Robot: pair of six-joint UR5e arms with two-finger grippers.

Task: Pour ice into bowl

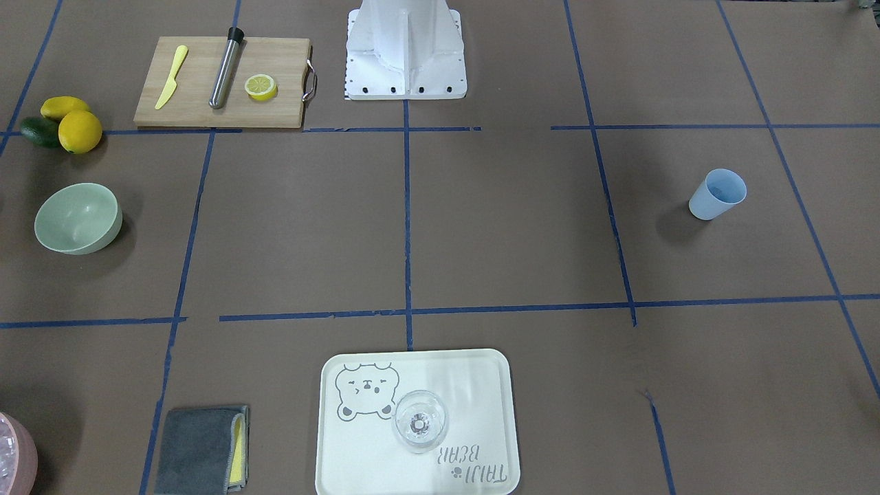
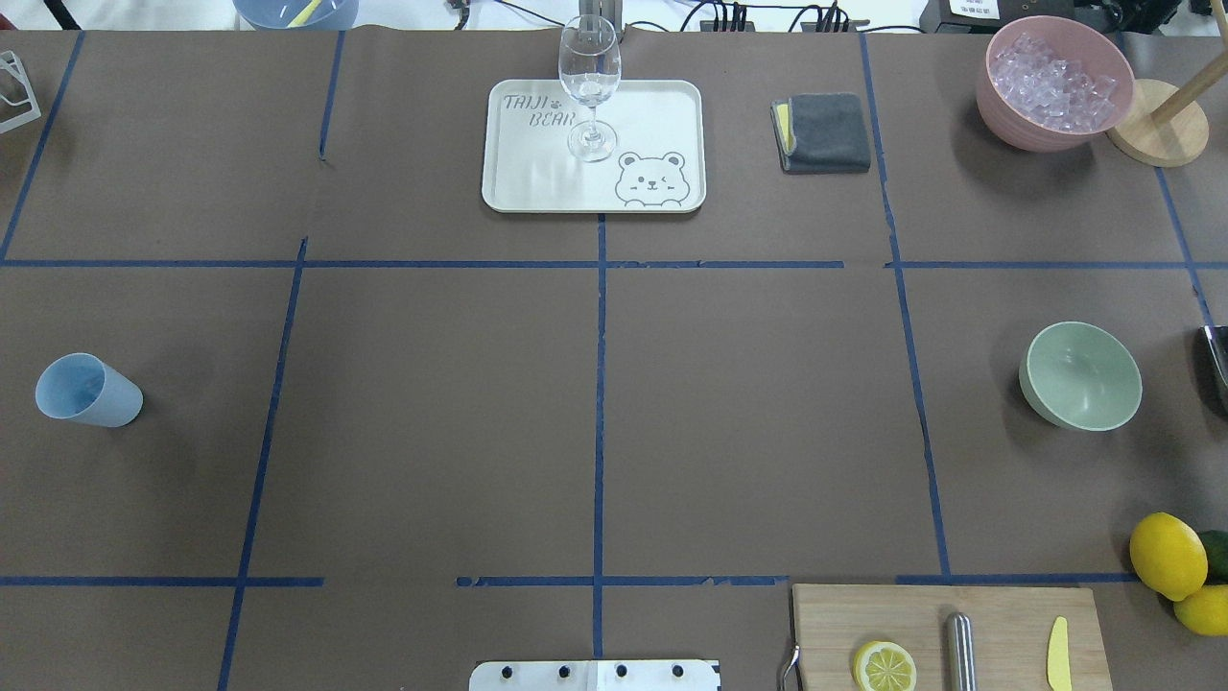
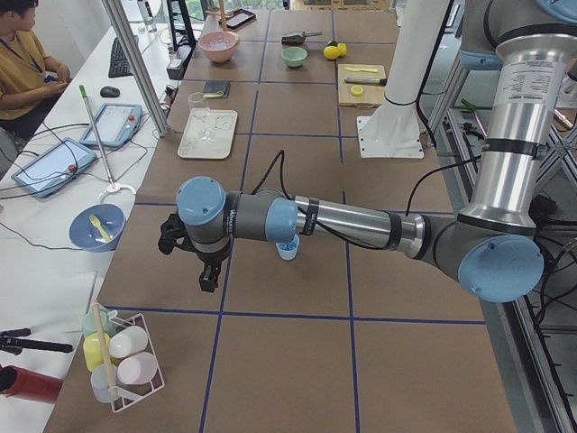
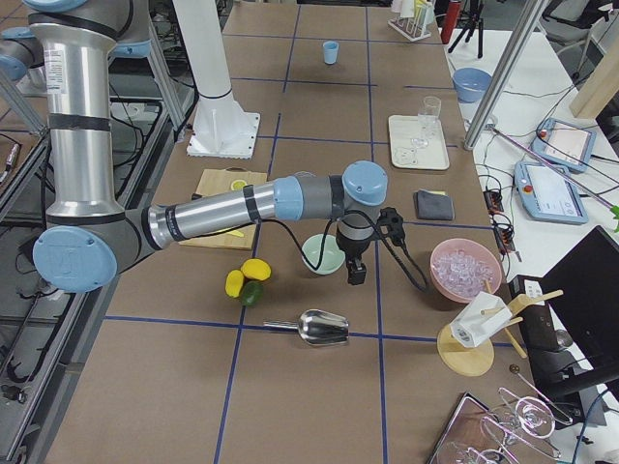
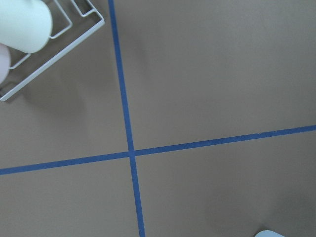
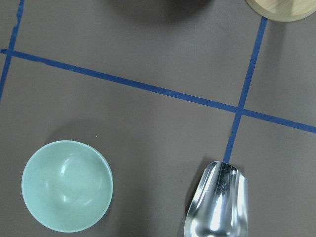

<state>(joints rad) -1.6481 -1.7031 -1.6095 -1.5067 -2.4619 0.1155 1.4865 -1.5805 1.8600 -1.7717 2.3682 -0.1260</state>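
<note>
Right hand (image 4: 355, 274) hangs well above the desk (image 2: 432, 403) with nothing visibly in it. It's wide open. Closest to it is the bowl (image 6: 66, 185), below the hand and empty. It's probably light enough to skid if a finger clips its rim on the way down. A little further from the hand, the metal scoop (image 6: 217, 205) lies empty on the desk. It's smooth and rounded, so an off-centre grab likely rolls it or slips off. No ice in scoop or bowl yet. The only cubes (image 2: 1055, 82) in view are heaped in the pink tub (image 2: 1041, 141), further off, with a wooden stand (image 6: 281, 9) just beside it, so there's a collision risk when digging in. Cubes look slick, so a high or fast tip into the smooth bowl probably bounces some out. Left hand (image 3: 209, 275) is far off near the blue cup (image 2: 88, 391). Nothing seen in it, and it's wide open too.
</note>
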